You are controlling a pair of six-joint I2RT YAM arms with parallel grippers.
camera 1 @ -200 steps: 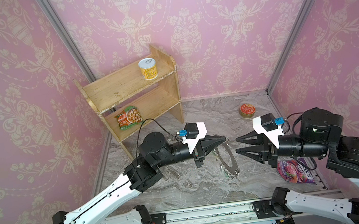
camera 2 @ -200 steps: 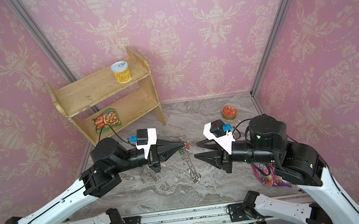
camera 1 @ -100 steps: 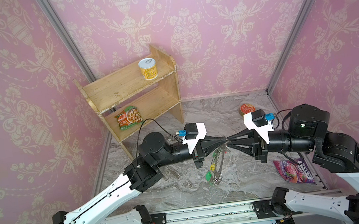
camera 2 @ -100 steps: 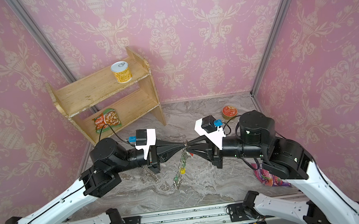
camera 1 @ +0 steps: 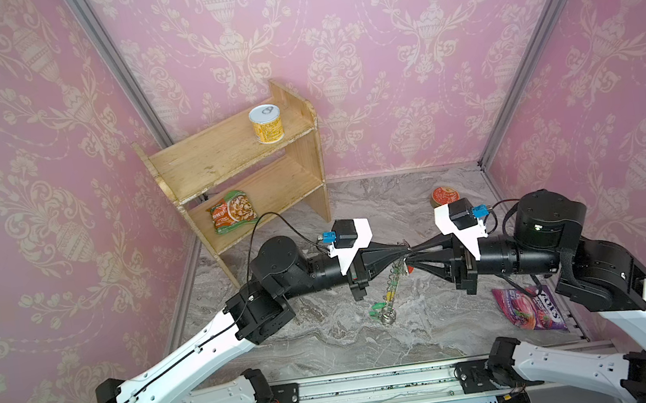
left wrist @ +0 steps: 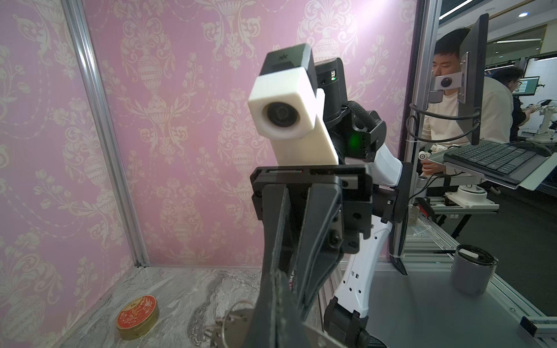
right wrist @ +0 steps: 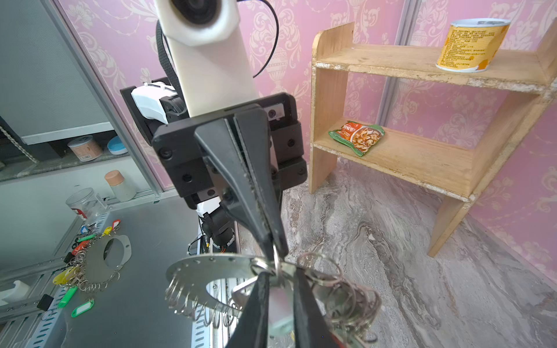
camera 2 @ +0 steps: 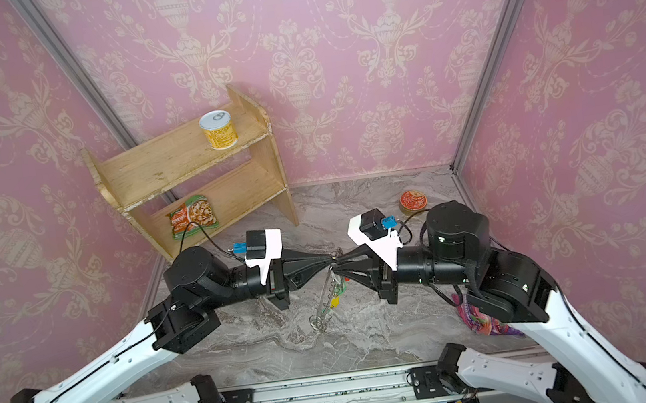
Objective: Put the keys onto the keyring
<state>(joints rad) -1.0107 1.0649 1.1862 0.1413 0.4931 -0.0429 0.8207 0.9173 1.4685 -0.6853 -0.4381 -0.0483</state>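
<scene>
Keys with green and yellow tags dangle at the near, low end of the keyring. The keyring hangs edge-on in both top views, well clear of the bench. Further up, the left gripper is clenched on the upper rim at a wire loop, as the right wrist view shows. The right gripper meets it tip to tip. Its fingers stand closely either side of the upper rim and are still partly open.

Expect the disc to be stiff, thin and smooth. A single rim pinch lets it swing, so hold bare metal between loops. The wire loops are judged springy and easily bent, the tags light and slippery. Take each key by the flat faces of its tag.

Beyond, a red tin and a wooden shelf stand well apart from the work.
</scene>
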